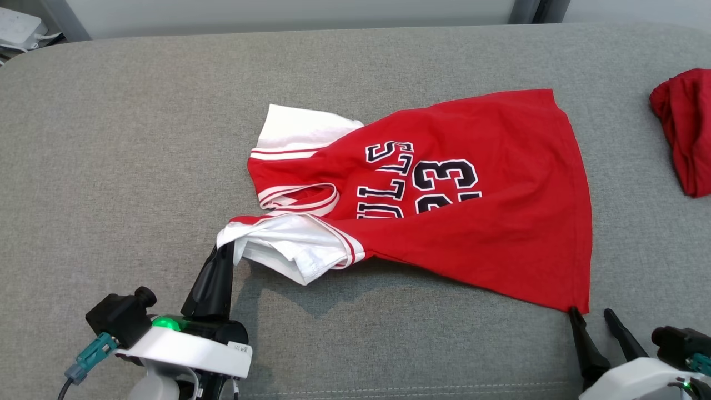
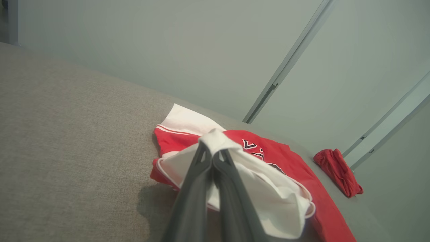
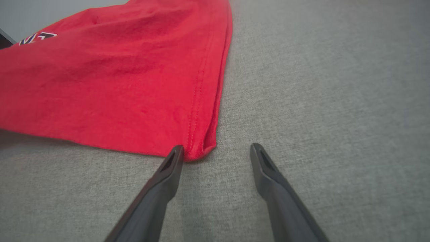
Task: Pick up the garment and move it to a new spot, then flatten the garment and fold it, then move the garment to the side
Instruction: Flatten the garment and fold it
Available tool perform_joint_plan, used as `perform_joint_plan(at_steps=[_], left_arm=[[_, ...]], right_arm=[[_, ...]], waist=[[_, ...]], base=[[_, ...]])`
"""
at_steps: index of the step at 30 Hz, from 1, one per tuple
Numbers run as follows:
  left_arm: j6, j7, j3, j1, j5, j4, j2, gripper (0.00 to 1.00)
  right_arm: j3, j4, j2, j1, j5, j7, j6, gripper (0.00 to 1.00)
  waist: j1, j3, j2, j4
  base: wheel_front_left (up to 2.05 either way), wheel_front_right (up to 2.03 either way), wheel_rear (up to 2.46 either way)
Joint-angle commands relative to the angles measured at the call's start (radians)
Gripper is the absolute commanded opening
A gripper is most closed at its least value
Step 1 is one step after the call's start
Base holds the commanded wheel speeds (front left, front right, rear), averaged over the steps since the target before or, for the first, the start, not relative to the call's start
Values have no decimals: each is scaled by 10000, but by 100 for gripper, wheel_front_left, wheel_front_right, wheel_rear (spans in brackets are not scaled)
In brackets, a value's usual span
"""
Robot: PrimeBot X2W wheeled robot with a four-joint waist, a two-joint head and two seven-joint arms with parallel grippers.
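Note:
The garment (image 1: 472, 211) is a red basketball jersey with white sleeves and dark lettering, spread across the grey cushion (image 1: 139, 166). My left gripper (image 1: 226, 247) is shut on the near white sleeve, lifting its edge a little; the left wrist view has that white cloth (image 2: 268, 191) draped over the closed gripper (image 2: 212, 153). My right gripper (image 1: 590, 311) stands open at the garment's near right hem corner. In the right wrist view the corner of the red garment (image 3: 134, 84) curls slightly past the left fingertip (image 3: 177, 156) of the right gripper (image 3: 216, 149), into the gap between the open fingers.
A second red cloth (image 1: 686, 128) lies bunched at the cushion's far right edge, also seen as a red cloth (image 2: 339, 171) from the left wrist. A pale wall with metal strips (image 2: 285, 64) rises behind the cushion. A white device (image 1: 16, 28) sits beyond the far left corner.

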Motion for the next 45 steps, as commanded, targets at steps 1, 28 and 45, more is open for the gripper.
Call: perform_joint_plan(at_steps=[1, 28, 45], left_arm=[[-72, -102, 316, -207, 90, -249, 96, 0], [-73, -103, 291, -493, 177, -997, 395, 0], [1206, 4628, 357, -1499, -4911, -6919, 3309, 0]], right_arm=[[269, -41, -131, -278, 96, -62, 0, 100], [-665, -1680, -637, -1217, 220, -62, 0, 0], [-3798, -7867, -2490, -1087, 1479, 1664, 0, 0]], waist=[[0, 3, 0, 9], [0, -630, 0, -183], [0, -2539, 0, -345]], base=[[0, 0, 0], [0, 0, 0], [0, 0, 0]])
